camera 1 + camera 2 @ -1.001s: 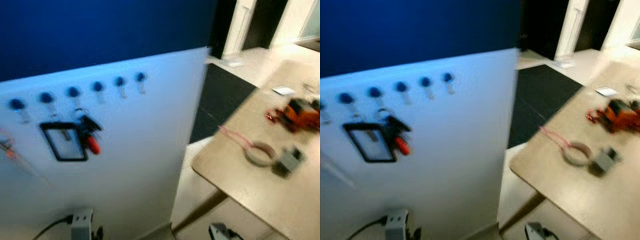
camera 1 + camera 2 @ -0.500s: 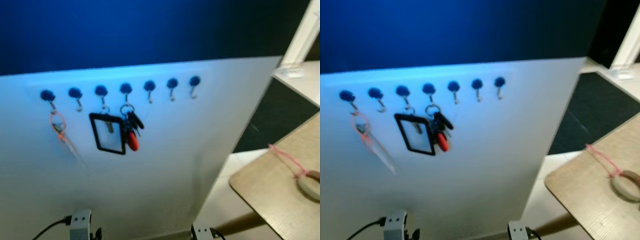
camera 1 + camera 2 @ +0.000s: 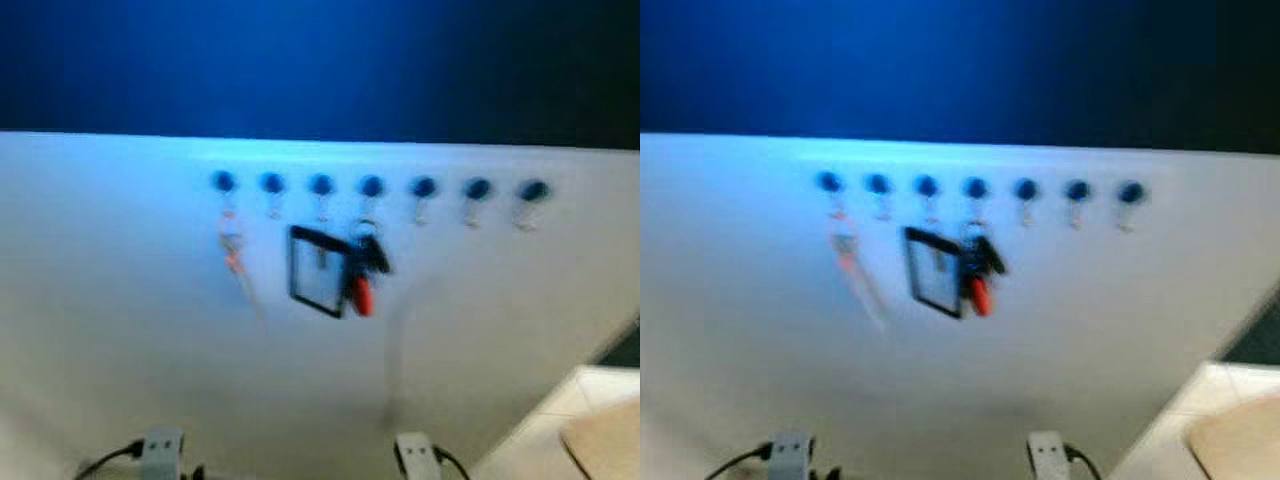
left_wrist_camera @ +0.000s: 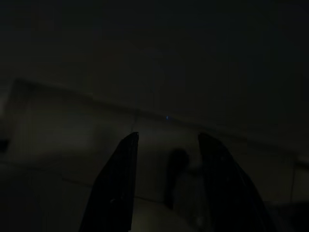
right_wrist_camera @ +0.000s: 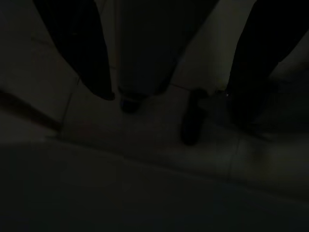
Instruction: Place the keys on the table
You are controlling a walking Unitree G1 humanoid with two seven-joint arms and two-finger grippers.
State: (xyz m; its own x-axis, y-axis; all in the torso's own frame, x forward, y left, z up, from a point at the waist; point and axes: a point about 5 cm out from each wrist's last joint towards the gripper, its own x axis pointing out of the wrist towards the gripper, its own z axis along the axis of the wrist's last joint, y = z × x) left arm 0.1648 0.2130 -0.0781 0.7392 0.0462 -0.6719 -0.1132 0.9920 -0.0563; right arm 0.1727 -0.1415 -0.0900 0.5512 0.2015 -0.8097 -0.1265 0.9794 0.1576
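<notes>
**Operator:** What have you got in front of you?

**Observer:** Your biggest thing is a white panel (image 3: 120,330) across most of the head views, with a dark blue wall (image 3: 320,60) above it. Everything is blurred. At the lower right you can see a strip of pale floor (image 3: 545,440) and the tan corner of the table (image 3: 605,445).

**Operator:** And on the panel?

**Observer:** You have a row of seven blue hooks (image 3: 372,186) running across its upper part. A black-framed card holder (image 3: 318,271) hangs below the middle of the row. Touching its right edge is the bunch of keys (image 3: 366,272), dark on top with a red tag at the bottom, hanging from the fourth hook from the left. So your keys are on the panel, well apart from the table. Under the leftmost hook hangs a thin strap with an orange bit (image 3: 234,262).

**Operator:** Where are my arms?

**Observer:** Both wrists poke in at the bottom edge of the head views, low down below the hooks. Your left gripper (image 4: 166,142) shows two black fingers spread apart with nothing between them, in a very dark view. Your right gripper (image 5: 171,94) is the same: fingers parted and empty, over dim floor tiles.
</notes>
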